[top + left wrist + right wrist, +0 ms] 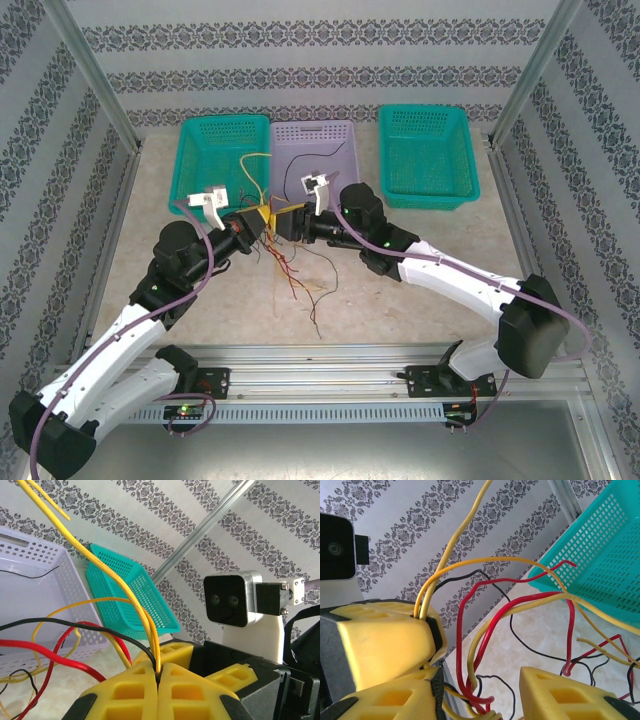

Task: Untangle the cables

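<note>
The cables (293,262) hang as a red, black, yellow and orange tangle between the two arms at the table's middle, with loose ends trailing onto the table. My left gripper (257,222) is shut on yellow, orange and black strands (156,650) that rise out of its closed fingers (130,690). One yellow cable (256,164) arcs up over the baskets. My right gripper (291,226) faces the left one tip to tip. Its jaws (480,680) stand open, with red and yellow cables (485,645) running loosely through the gap.
Three baskets line the back: teal (220,155), purple (315,150) with a black wire inside, and teal (425,155). Metal frame posts and patterned walls enclose the table. A rail (330,355) runs along the near edge.
</note>
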Controlling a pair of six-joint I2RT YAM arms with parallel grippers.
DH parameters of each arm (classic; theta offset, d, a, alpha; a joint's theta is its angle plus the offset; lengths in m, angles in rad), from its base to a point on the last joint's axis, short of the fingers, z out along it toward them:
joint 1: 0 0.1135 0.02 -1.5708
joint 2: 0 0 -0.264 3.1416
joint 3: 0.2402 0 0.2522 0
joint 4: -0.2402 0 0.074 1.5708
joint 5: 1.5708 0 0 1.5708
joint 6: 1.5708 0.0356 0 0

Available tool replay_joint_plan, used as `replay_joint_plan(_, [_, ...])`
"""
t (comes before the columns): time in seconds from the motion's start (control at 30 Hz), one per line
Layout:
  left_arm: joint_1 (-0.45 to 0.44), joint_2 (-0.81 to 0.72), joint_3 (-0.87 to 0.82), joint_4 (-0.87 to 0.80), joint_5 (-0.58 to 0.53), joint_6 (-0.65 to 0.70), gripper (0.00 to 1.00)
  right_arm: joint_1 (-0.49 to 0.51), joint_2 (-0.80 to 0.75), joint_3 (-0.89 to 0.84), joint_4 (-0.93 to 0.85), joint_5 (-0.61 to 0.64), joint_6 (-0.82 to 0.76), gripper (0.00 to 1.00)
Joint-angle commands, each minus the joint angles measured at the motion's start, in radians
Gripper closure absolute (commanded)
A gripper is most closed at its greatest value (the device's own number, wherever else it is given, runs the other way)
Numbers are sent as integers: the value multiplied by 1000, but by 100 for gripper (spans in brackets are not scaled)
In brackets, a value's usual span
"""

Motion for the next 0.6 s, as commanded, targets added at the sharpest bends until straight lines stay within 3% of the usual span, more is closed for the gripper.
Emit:
replay_joint_plan(0.0, [-4, 0, 0, 102, 10, -6, 100, 11, -20, -9, 40, -7, 3, 56])
replay_joint_plan(0.4, [-5, 6, -11, 130, 35, -36, 100, 34, 70, 68, 56, 0, 17, 65])
replay_joint_plan(0.57, [-4, 3, -28, 147, 41, -50, 100, 34, 57, 46, 49, 119, 14, 68])
